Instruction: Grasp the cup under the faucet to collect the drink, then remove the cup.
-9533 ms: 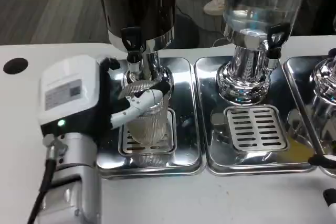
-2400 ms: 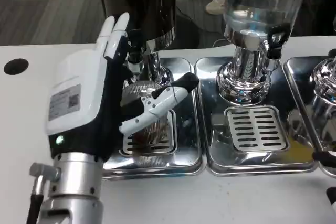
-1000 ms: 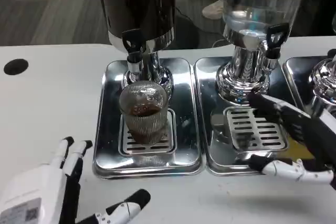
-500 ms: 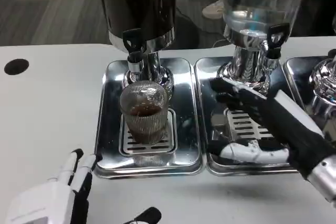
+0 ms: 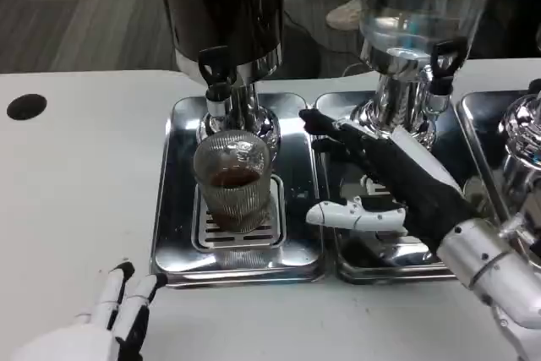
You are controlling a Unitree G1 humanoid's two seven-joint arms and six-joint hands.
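A ribbed glass cup [image 5: 232, 180] holding brown drink stands on the drip grate [image 5: 239, 230] under the black faucet [image 5: 215, 68] of the dark dispenser [image 5: 222, 6]. My right hand [image 5: 380, 179] reaches in from the right with fingers spread, its fingertips a short way right of the cup and not touching it. At the bottom left corner my left hand [image 5: 101, 327] lies low over the table, fingers apart, holding nothing.
The cup's steel tray [image 5: 177, 209] adjoins a second tray [image 5: 338, 116] under a clear dispenser [image 5: 414, 6] with its own tap [image 5: 445, 61]. A third dispenser base [image 5: 524, 137] stands at the right edge. A black hole [image 5: 25, 106] marks the table's left.
My left hand let go of the cup and dropped back to the bottom left. My right hand came in from the right edge and has moved leftward toward the cup. Brown drink is now in the cup.
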